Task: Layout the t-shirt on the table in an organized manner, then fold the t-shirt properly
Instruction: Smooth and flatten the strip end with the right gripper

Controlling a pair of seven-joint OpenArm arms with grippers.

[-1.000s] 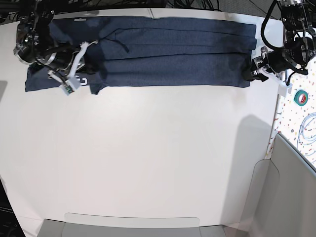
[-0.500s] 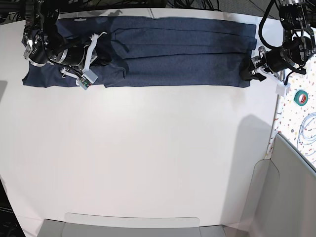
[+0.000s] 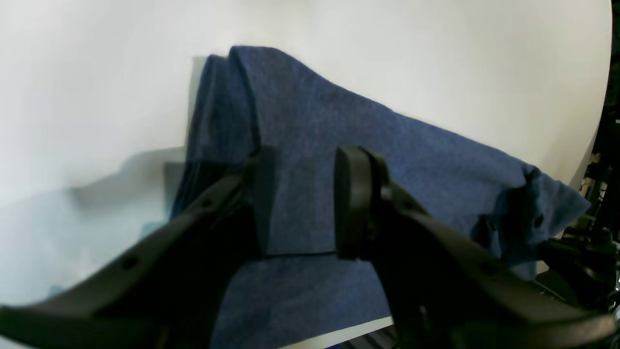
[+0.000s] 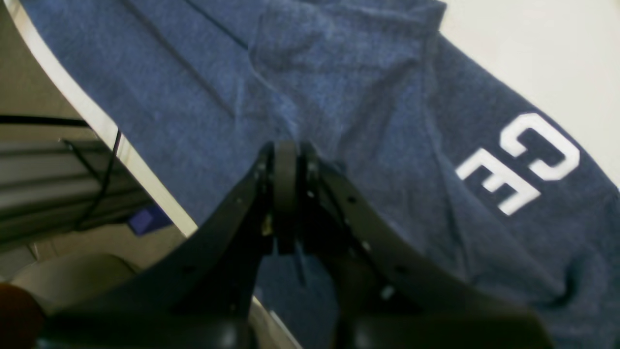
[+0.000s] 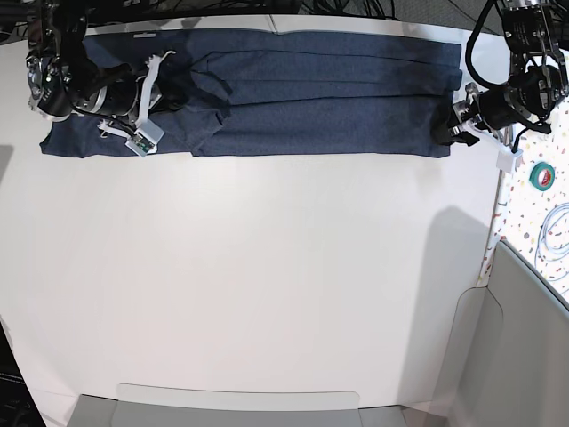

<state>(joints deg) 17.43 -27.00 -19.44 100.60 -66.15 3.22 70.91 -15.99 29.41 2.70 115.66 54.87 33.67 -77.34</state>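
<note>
The navy t-shirt (image 5: 329,93) lies as a long flat band along the far edge of the white table (image 5: 267,285). My right gripper (image 5: 178,93) is over the shirt's left part. In the right wrist view it (image 4: 286,162) is shut, with the cloth (image 4: 368,97) puckering at its tip and white lettering (image 4: 518,165) beside it. My left gripper (image 5: 446,129) sits at the shirt's right end. In the left wrist view its fingers (image 3: 353,194) stand apart over the folded cloth (image 3: 310,126), which shows flat in the gap between them.
A green tape roll (image 5: 541,174) and a white cable lie on the speckled strip (image 5: 502,222) to the right of the table. A grey panel (image 5: 524,329) stands at the right front and a grey tray (image 5: 231,405) at the near edge. Cables hang behind the far edge.
My right arm swung right along the shirt's left part, then drew back up and left. The stepped lower-left edge with its lettered flap now lies as one straight band. The left arm stayed still.
</note>
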